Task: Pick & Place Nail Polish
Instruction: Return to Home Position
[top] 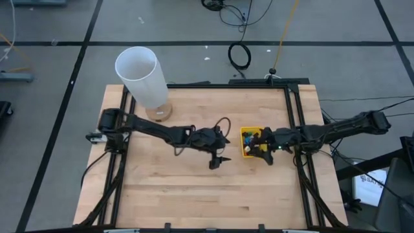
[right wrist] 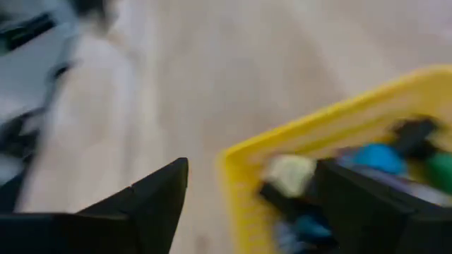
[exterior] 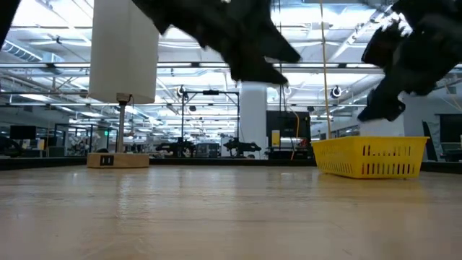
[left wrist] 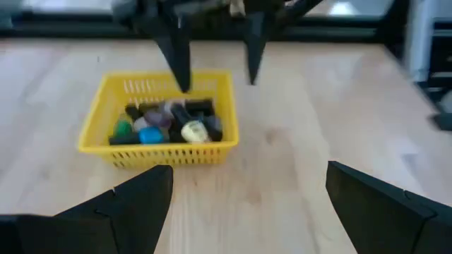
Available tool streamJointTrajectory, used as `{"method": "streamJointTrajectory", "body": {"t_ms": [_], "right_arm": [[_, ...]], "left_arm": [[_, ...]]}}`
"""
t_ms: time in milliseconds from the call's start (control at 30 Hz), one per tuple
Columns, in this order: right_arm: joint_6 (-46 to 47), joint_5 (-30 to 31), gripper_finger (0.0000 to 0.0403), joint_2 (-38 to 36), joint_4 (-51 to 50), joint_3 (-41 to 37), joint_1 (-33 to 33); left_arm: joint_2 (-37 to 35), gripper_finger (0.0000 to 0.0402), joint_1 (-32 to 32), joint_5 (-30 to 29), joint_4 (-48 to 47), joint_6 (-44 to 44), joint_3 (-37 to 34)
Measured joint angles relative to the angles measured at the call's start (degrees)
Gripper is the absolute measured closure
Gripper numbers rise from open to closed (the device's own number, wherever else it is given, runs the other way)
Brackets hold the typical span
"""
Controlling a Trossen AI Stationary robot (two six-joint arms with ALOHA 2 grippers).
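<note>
Several nail polish bottles (left wrist: 169, 120) with dark caps, in teal, green, yellow and purple, lie in a heap inside the yellow bin (left wrist: 95, 130), which stands on the table right of centre (top: 246, 150). My right gripper (top: 264, 154) hovers open over the bin's near side. In the left wrist view its fingers (left wrist: 180, 60) stand above the bin's rim. In its own view (right wrist: 254, 204), one finger is over the bottles (right wrist: 374, 159) and one is outside the bin wall (right wrist: 240, 166). My left gripper (top: 217, 160) is open and empty (left wrist: 247, 204), above the bare table left of the bin.
A big white cylinder (top: 139, 74) on a round wooden base (top: 159, 113) stands at the table's far left; it also shows in the low view (exterior: 123, 50). Black frame rails (top: 291, 110) run along the table's sides. Bare wood lies toward the near edge (top: 213, 200).
</note>
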Motion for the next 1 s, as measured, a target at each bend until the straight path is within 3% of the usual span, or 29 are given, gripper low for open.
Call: {"method": "streamJointTrajectory", "body": {"t_ms": [167, 300, 400, 600, 1000], "right_arm": [[-4.47, -10.01, 0.0089, -7.14, 4.75, 0.0, 0.02], [-6.9, -11.28, 0.0091, -15.09, 4.8, 0.0, 0.0], [-9.54, -9.41, 0.0094, -21.55, 3.39, 0.0, -0.02], [-15.3, 0.37, 0.0092, -31.06, -0.39, 0.02, 0.0], [-22.93, 4.28, 0.0094, -42.01, -2.57, -1.27, -0.02]], "left_arm": [[-12.71, 0.0034, -0.06, 3.29, -2.03, 4.18, -5.63], [-25.62, 0.0038, -0.11, 3.48, 3.6, 4.4, -18.66], [-35.62, 0.0042, -0.11, 2.13, 10.17, 3.18, -30.07], [-54.56, 0.0038, -0.89, -2.58, 16.07, -1.5, -47.56], [-80.16, 0.0045, -4.12, -8.43, 17.73, -4.38, -66.69]]}}
